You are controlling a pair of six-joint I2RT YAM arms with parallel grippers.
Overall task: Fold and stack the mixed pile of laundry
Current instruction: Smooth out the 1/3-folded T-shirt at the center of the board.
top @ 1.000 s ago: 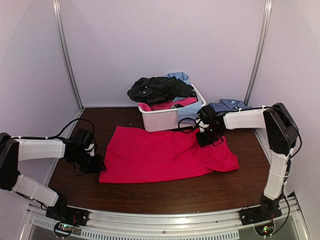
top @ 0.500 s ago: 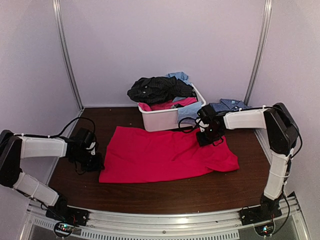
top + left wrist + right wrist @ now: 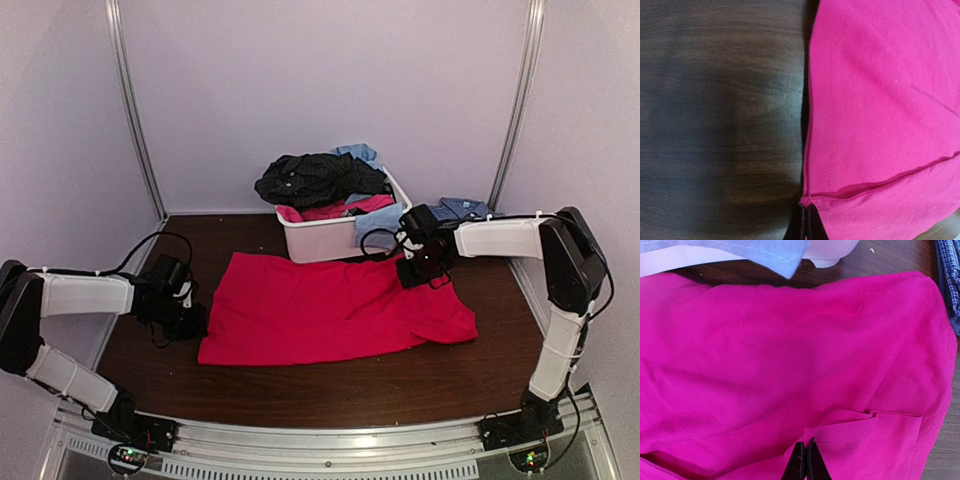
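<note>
Squeezing shut over the last second, the left gripper (image 3: 190, 322) is now pinching the pink-red cloth (image 3: 330, 310) at its 9 o'clock edge. The right gripper (image 3: 422, 275) is sitting a little more toward 2 o'clock than before.

From the top view, the pink-red cloth is lying spread out in the middle of the table (image 3: 330, 390). The right gripper is sitting on its 2 o'clock corner. The white tub (image 3: 325, 240) is touching the cloth's 12 o'clock edge and is holding the black garment (image 3: 315, 178) and the light blue garment (image 3: 378, 220). The checked shirt (image 3: 458, 209) is lying at 3 o'clock of the tub. Bare table is showing all along the cloth's 6 o'clock edge.

From the left wrist view, the left gripper (image 3: 806, 220) is closing its jaws tight on the hem of the pink-red cloth (image 3: 880, 100). Bare table (image 3: 715, 125) is filling the 9 o'clock side.

From the right wrist view, the right gripper (image 3: 806, 460) is holding its jaws tight on a small raised fold of the pink-red cloth (image 3: 765, 355). The light blue garment (image 3: 740, 250) and white tub (image 3: 830, 252) are sitting at 12 o'clock. The checked shirt (image 3: 947, 270) is lying just beside the cloth's 2 o'clock edge.
</note>
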